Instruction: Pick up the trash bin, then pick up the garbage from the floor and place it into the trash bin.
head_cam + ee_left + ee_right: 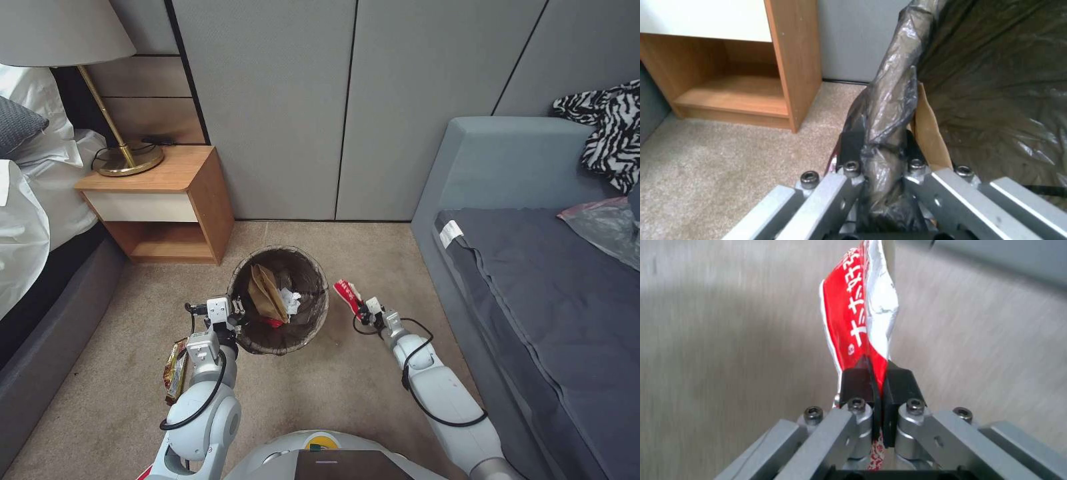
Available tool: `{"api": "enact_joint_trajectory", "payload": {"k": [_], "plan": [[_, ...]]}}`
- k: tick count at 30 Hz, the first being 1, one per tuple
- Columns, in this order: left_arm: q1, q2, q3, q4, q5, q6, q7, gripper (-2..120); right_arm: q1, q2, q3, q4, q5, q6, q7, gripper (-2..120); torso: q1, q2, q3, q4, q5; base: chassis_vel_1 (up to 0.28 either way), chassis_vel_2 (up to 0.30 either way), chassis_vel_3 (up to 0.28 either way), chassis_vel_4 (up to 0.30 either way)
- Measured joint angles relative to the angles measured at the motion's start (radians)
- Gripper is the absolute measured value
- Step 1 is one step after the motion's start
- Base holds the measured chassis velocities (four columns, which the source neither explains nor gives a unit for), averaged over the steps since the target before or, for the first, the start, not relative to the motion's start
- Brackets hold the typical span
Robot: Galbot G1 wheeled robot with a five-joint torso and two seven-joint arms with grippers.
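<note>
From my station I note the left gripper (880, 146) clamped on the near-left rim of the trash bin (313, 327), its black pads (851, 146) pinching the dark brown liner bag (889, 96) folded over that rim. The bin sits in front of the wooden nightstand (200, 200), over the beige carpet (347, 393); whether its base touches the floor I cannot tell. Inside it I see a crumpled brown paper bag (265, 293), a white tissue (291, 300) and a scrap of red (272, 323).

The right gripper (876, 381) is closed narrow on the lower end of a red and white snack wrapper (858, 313), which stands up from the pads. In the head view that wrapper (347, 293) hangs just beside the bin's right rim, outside it, with the grey sofa bed (533, 280) farther right.

A yellow and brown snack wrapper (175, 370) lies on the carpet beside the left arm, apart from the bin.
</note>
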Motion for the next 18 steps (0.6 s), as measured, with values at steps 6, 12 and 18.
{"api": "enact_joint_trajectory", "payload": {"k": [6, 12, 18], "plan": [[0.001, 0.001, 0.001, 0.001, -0.002, 0.000, 0.000, 2, -0.061, 0.007, 0.026, 0.123, 0.003, 0.094, 0.084, 0, 0.000, 0.000, 0.000, 0.0000, 0.0001, 0.000, 0.000, 0.000, 0.000], [0.001, 0.002, 0.000, 0.002, -0.002, 0.000, 0.000, 2, -0.109, 0.011, 0.040, 0.241, 0.039, 0.183, 0.115, 0, 0.000, 0.000, 0.000, 0.0000, 0.0002, 0.000, 0.000, 0.000, 0.000], [-0.003, -0.001, 0.005, 0.011, -0.003, 0.000, 0.000, 2, -0.191, 0.012, 0.024, 0.531, 0.109, 0.292, 0.005, 0, 0.000, 0.000, 0.000, 0.0003, 0.0001, 0.000, 0.000, 0.000, 0.000]]}}
